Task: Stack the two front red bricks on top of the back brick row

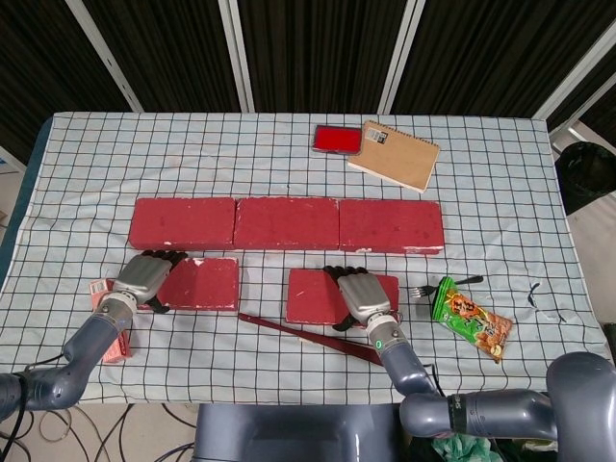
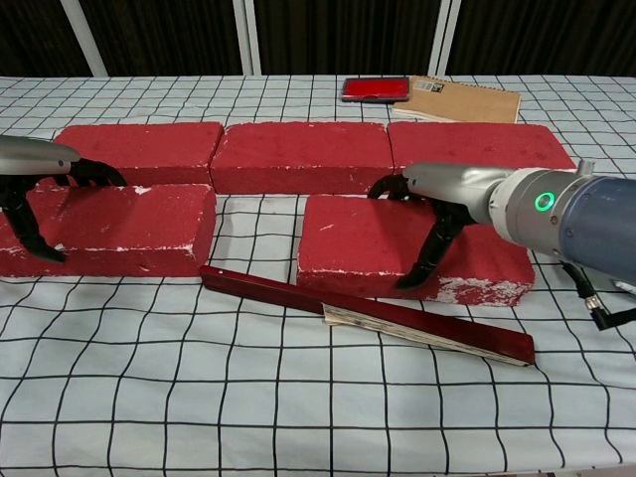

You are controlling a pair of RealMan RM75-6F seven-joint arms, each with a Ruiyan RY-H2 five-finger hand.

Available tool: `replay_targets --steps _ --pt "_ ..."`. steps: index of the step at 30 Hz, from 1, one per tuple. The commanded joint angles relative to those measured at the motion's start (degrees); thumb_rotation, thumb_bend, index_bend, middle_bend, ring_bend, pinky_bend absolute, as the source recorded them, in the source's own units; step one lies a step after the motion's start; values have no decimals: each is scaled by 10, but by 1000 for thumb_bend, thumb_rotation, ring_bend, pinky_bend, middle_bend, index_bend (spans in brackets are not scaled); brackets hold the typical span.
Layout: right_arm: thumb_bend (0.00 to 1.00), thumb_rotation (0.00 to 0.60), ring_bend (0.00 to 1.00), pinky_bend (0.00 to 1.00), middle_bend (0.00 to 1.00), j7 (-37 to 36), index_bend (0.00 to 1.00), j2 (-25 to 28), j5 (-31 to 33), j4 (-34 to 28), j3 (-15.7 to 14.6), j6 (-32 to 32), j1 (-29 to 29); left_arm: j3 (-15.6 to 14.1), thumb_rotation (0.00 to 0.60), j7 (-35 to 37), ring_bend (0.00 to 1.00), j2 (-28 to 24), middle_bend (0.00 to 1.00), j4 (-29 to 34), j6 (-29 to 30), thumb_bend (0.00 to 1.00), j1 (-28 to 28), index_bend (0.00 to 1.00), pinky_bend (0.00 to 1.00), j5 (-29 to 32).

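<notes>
Over front bricks (image 1: 342, 295), both hands (image 1: 364, 297) clamped

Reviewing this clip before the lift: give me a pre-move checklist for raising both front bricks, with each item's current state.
1. Left hand spans the left front brick, fingers over the back edge and the front face: ok.
2. Right hand spans the right front brick likewise: ok.
3. Grip firm enough to lift: cannot tell.
4. Top of the back brick row bare for stacking: ok.
5. Folded fan lies close along the right brick's front edge; whether it touches: cannot tell.
6. Fork and snack packet apart from the bricks: ok.
</notes>
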State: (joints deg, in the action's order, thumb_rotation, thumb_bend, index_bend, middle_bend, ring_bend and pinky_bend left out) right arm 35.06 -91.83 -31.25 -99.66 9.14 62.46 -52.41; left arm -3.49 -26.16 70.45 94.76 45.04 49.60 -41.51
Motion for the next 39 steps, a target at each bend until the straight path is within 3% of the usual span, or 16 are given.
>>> replay_targets --steps 1,15,28,35,39 --pt "294 600 352 379 303 0 231 1 -1 -1 0 -1 0 0 600 -1 117 0 195 1 1 225 0 123 240 0" --pt "294 600 356 382 318 -13 244 20 -19 -21 9 6 10 2 600 0 117 -11 195 14 7 225 1 122 240 1" --pt "293 600 357 382 318 -45 256 108 -66 -90 17 17 39 23 600 2 117 -75 195 89 32 225 6 122 240 -17" --pt "294 600 357 382 319 -53 257 164 -96 -104 17 3 46 50 600 3 117 -127 195 136 16 225 33 129 240 4" --pt "296 600 363 383 325 -75 264 196 -107 -100 30 -18 46 68 600 2 117 -141 194 133 -5 228 61 135 240 36"
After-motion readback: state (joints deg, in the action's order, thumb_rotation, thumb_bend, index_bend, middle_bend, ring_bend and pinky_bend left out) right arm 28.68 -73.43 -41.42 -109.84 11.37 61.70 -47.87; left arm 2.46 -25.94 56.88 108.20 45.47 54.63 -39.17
